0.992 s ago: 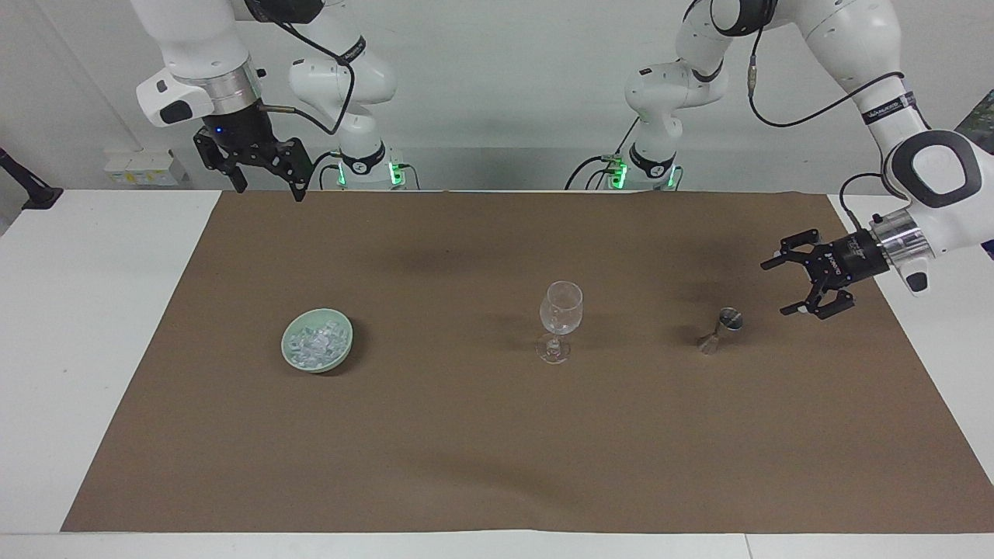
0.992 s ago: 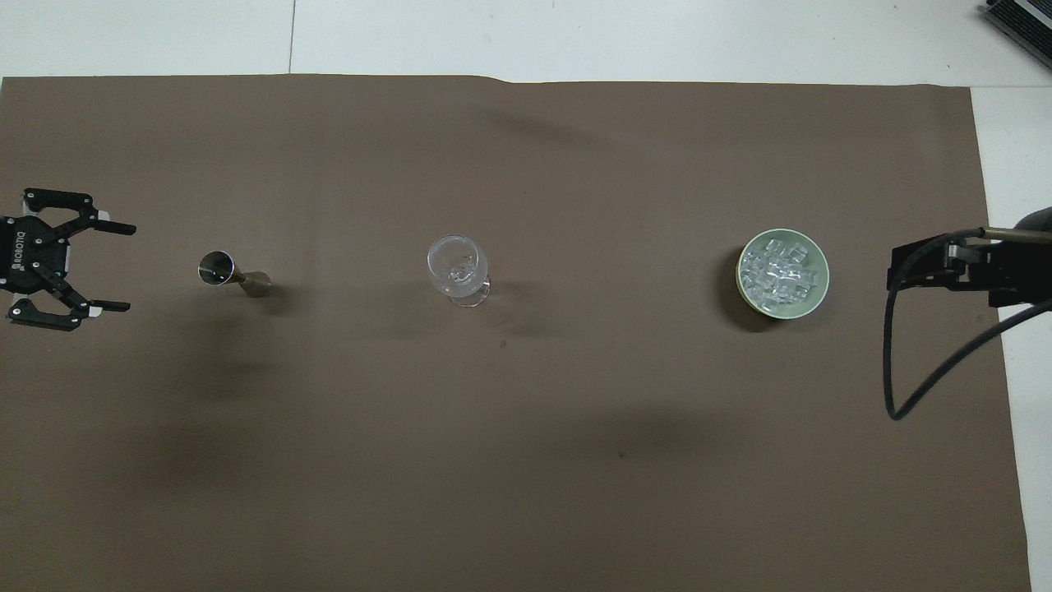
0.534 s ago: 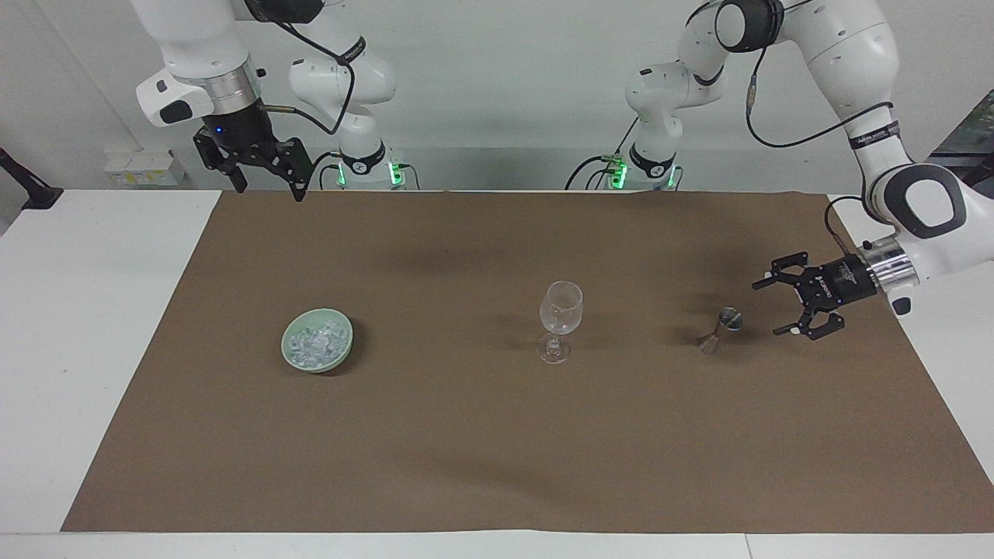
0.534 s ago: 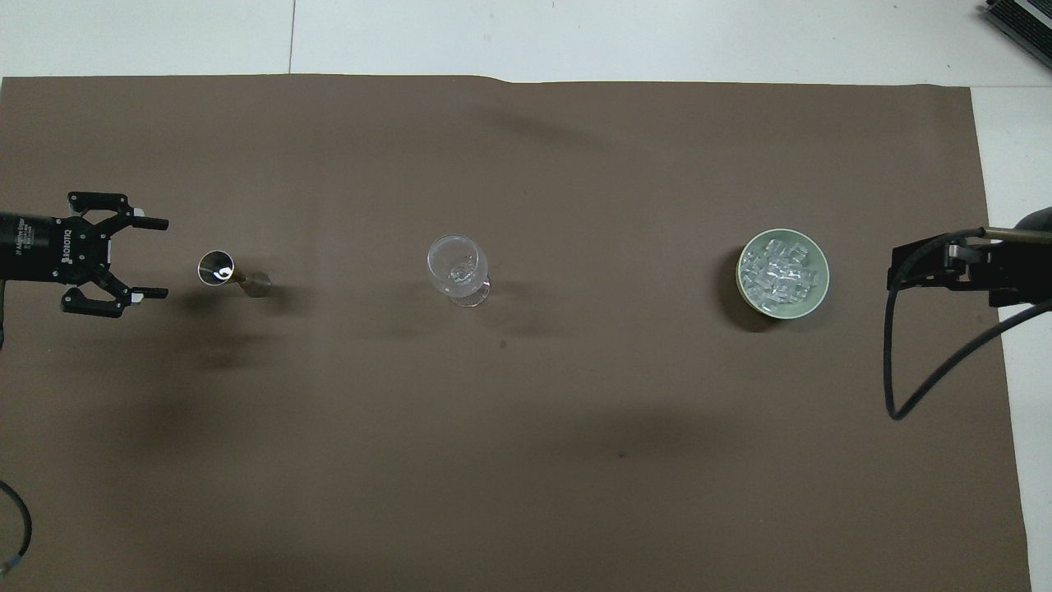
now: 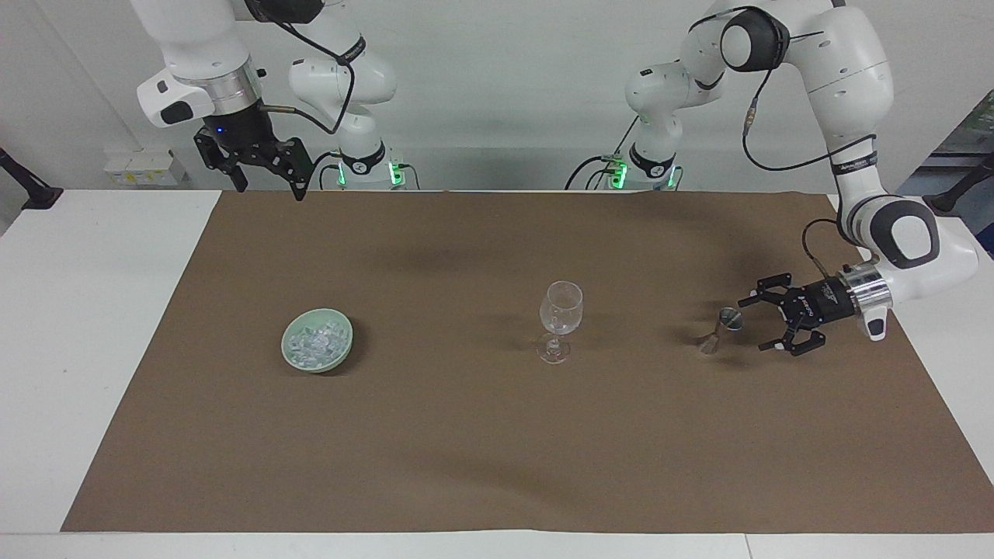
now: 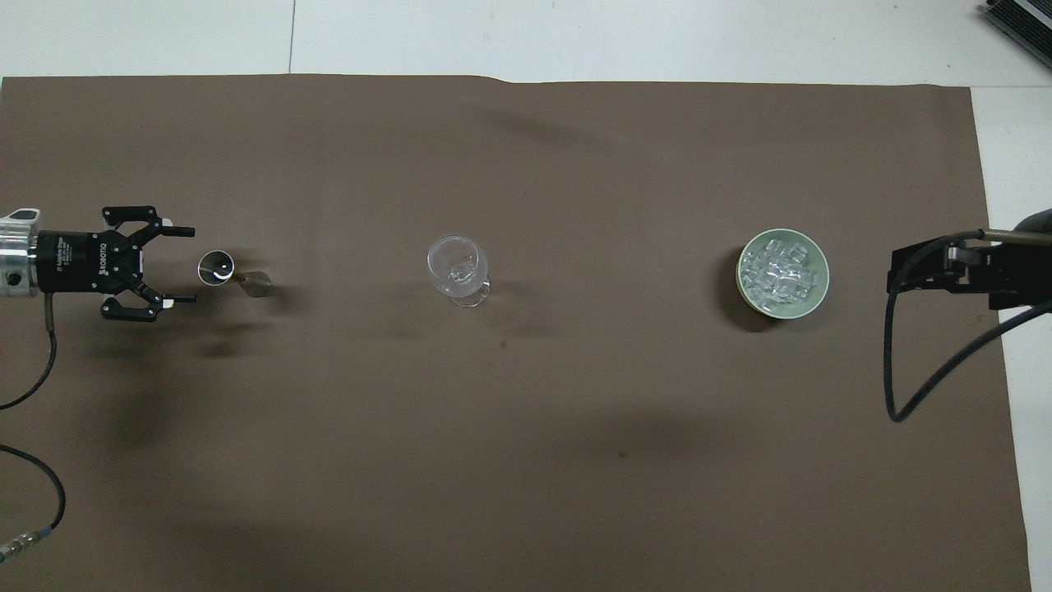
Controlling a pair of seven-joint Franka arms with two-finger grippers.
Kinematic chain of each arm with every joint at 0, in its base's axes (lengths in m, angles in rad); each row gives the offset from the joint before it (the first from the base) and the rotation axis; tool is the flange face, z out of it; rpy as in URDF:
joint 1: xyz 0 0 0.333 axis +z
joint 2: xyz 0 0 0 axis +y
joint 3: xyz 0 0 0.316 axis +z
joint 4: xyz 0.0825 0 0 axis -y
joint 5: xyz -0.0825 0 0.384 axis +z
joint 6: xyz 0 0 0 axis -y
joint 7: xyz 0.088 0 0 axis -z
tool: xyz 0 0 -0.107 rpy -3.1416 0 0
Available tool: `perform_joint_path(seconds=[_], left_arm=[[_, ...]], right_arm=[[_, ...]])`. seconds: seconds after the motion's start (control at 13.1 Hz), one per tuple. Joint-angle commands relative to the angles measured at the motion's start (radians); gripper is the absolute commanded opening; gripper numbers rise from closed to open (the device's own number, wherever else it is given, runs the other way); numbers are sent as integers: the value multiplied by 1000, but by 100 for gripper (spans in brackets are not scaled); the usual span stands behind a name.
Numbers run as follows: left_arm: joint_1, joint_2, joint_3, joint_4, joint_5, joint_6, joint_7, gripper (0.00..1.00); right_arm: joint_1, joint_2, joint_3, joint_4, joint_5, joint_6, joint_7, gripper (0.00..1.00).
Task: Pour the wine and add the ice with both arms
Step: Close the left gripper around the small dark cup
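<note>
- The ice (image 5: pixel 314 343) lies as a glittery heap of small clear cubes inside a pale green bowl (image 5: pixel 342 347), which sits on the brown mat (image 5: pixel 497 466) toward the right arm's end of the table.
- The stemmed glass (image 5: pixel 561 318) stands upright and looks empty near the middle of the mat, well apart from the bowl.
- A small metal jigger (image 5: pixel 723 328) stands toward the left arm's end, tilted or leaning in the facing view; whether it holds any wine cannot be told.
- The left gripper (image 5: pixel 759 324) lies low and level just beside the jigger, fingers (image 6: pixel 182 232) spread wide, one on each side of the cup's line; it does not appear to touch the jigger.
- The right gripper (image 5: pixel 268 186) hangs high near the mat's right-hand edge, waiting; its fingers look parted, holding nothing.
- The step in hand seems to be taking hold of the jigger for the pour, so the task is judged barely begun.
- To do it well, the left gripper should slide in level until the jigger's narrow waist sits between the fingers, then close gently: the piece is small, smooth and top-heavy, and a nudge from one finger could topple it.
- A lift straight up before any turn toward the glass would keep the contents in.
</note>
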Motion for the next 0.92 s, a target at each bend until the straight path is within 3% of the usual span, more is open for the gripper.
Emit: perform_joint_path(seconds=[0.0,0.38,0.84], left_arm=[[-5,2,2,-28,-33,13,67,100],[-16,14,2,-68,-74,18,188,100],[-26,37,2,-94,-133,44,206,100]], right_arm=[[-13,-8,0,-4,16,-12,-21,100],[-28,-8,0,-4,16,-14,-24,100],[-28,-8,0,-4,16,-14,-26,100]])
